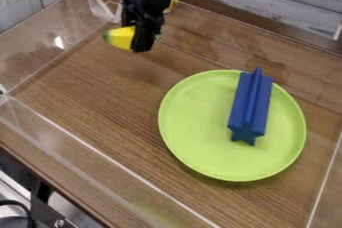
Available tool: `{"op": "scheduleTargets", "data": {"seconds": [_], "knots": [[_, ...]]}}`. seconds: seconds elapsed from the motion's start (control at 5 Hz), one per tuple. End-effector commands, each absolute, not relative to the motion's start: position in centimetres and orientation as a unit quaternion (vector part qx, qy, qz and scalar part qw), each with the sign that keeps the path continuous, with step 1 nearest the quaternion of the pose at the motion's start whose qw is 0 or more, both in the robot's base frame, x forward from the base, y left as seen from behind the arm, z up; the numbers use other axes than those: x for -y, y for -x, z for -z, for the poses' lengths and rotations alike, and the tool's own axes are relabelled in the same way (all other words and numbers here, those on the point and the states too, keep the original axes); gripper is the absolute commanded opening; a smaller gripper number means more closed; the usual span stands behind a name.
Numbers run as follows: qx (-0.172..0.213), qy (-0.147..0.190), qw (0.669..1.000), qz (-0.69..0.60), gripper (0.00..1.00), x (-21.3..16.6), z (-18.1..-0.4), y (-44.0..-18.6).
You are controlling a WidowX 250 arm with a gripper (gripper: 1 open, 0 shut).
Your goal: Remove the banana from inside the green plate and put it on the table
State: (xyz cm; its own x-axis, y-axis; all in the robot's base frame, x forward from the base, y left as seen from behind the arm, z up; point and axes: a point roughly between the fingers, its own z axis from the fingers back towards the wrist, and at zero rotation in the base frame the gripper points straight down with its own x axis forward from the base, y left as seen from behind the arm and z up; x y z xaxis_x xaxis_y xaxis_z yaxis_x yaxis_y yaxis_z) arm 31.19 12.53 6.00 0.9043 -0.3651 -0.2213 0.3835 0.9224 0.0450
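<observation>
The small yellow banana (123,38) hangs above the wood-grain table (107,92) at the upper left, well clear of the green plate (201,132). My gripper (138,42) is shut on the banana, its black fingers coming down over the banana's right end. The lime-green plate lies at the right of the table and holds only a blue star-shaped block (250,104).
Clear acrylic walls (54,32) edge the table on the left, back and front. A yellow-and-black object stands behind the arm at the top edge. Bare wood lies between the plate and the left wall.
</observation>
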Motion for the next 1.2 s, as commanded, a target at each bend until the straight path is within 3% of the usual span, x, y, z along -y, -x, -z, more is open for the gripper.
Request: {"op": "scheduleTargets", "data": {"seconds": [0.0,0.2,0.4,1.0], "knots": [[-0.082,-0.057,0.978,0.183,0.0,-13.5,-6.4,-31.4],[-0.082,-0.055,0.979,0.178,0.0,-14.0,-5.8,-31.1],[-0.083,-0.047,0.98,0.175,1.0,-14.3,-5.5,-30.9],[-0.069,-0.02,0.984,0.161,1.0,-14.5,-6.2,-30.2]]}}
